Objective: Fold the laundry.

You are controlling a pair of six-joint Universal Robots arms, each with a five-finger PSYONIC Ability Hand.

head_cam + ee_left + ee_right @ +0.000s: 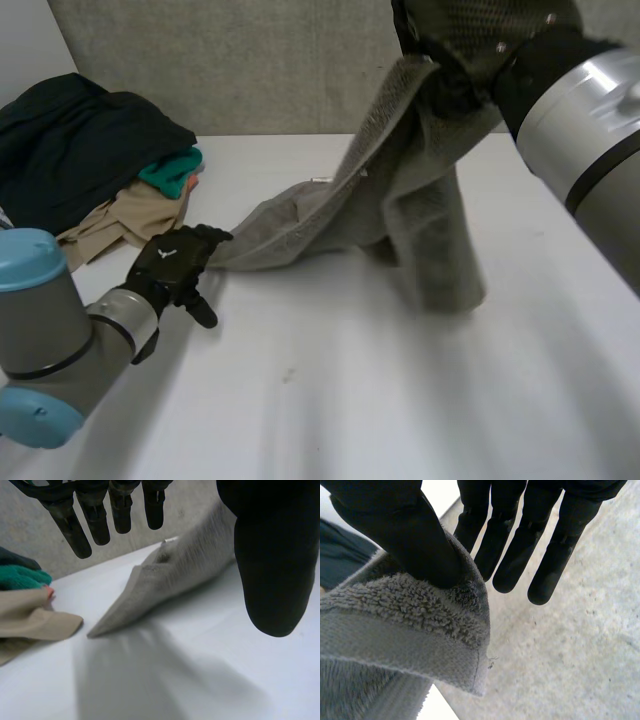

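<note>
- Near left: left arm (50, 330) with grey joint and light-blue cap, ending in black left hand (178, 262) low over the white table (330, 410). Fingers (95, 522) straight and slack, nothing held.
- Just ahead of those fingertips: low corner (102, 627) of the grey terry-cloth towel (330, 215), lying on the table. Close to the hand, contact not visible.
- Long axis of towel: from that table corner diagonally up and away toward the far right. Slack fold (445, 265) hanging from the raised end down to the table surface.
- Far right, high up: black right hand (470, 40) carrying the raised end, hem (405, 625) pinched under the thumb (405, 535) against straight fingers (520, 550).
- Judged next: free corner to be taken by the left hand, plainly the nearer one, with a short reach forward and toward the right.
- Room: bare table in front and to the right, good for spreading flat.
- Left rear, crowding: heap of unfolded clothes, with crumpled beige garment (125, 220) just beside the left hand, teal knit piece (170, 172) and dark bulky garment (80, 140) behind. Possible snag on the beige cloth.
- Farthest: grey felt-like wall (220, 70).
</note>
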